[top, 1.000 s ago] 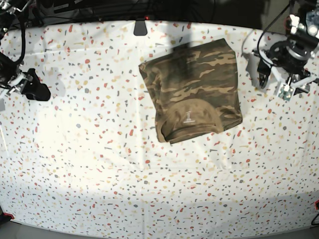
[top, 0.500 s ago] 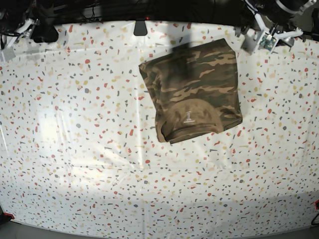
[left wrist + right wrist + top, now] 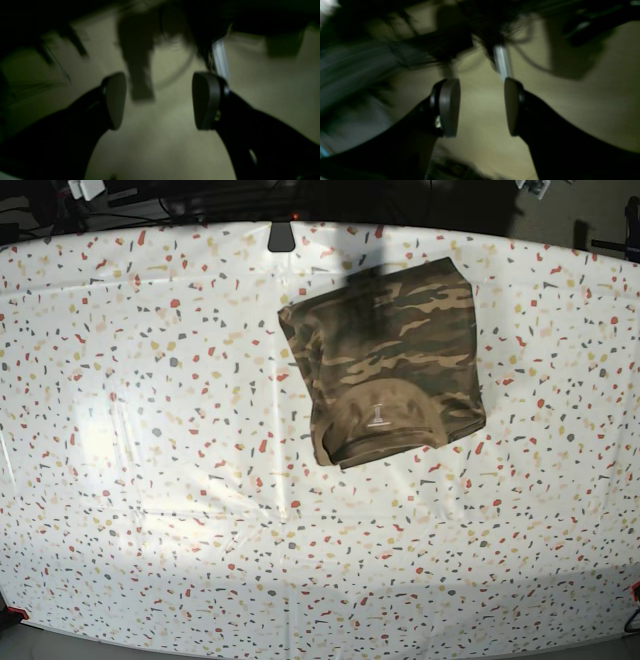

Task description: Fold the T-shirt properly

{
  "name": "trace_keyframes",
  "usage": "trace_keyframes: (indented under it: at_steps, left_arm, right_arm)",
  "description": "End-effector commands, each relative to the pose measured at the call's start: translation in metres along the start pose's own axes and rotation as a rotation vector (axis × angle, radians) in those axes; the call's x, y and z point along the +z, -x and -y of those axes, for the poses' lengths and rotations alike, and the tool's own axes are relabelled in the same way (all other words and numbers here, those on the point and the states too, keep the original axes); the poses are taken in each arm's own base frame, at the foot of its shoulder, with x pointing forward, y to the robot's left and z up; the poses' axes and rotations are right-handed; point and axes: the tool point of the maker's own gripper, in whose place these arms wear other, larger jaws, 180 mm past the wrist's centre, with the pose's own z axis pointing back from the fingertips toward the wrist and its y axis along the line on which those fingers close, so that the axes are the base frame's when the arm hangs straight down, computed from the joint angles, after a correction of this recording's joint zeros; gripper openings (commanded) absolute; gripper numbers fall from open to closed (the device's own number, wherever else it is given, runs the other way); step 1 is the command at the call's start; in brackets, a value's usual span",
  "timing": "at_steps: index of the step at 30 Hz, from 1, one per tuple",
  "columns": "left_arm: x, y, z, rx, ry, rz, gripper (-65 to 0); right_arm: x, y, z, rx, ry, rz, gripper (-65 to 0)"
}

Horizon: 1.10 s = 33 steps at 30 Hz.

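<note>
1. The desk (image 3: 150, 480) fills nearly the whole base view, under a white cover speckled with red, grey and yellow terrazzo flecks.
2. Glossy patches of light sit on the cover at the left and low centre.
3. Behind the far edge lies a dark strip with cables (image 3: 200, 195).
4. A small dark clip (image 3: 282, 235) sits at the far edge.
5. The wrist views show a dim, blurred olive-tan floor (image 3: 160, 140).

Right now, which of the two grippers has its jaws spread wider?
The left gripper: its wrist view shows a clearly broader gap between the pads than the right gripper shows. Neither holds anything.
</note>
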Motion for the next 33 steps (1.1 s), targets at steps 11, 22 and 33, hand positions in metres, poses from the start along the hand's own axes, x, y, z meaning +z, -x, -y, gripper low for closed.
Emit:
trace_keyframes:
  at_steps: [11,22,33]
  left_arm:
    - [-0.109,0.100,0.010,0.520,0.114,-0.184,-25.4]
    - [-0.140,0.021,0.038,0.374,0.182,-0.033,-25.5]
    - [-0.144,0.003,0.042,0.368,0.190,0.007,-25.5]
  right_arm:
    - [-0.124,0.100,0.048,0.108,0.032,-0.254,-35.9]
    - [-0.157,-0.006,0.106,0.143,0.312,0.087,-35.9]
    - [-0.160,-0.035,0.107,0.153,0.311,0.107,-35.9]
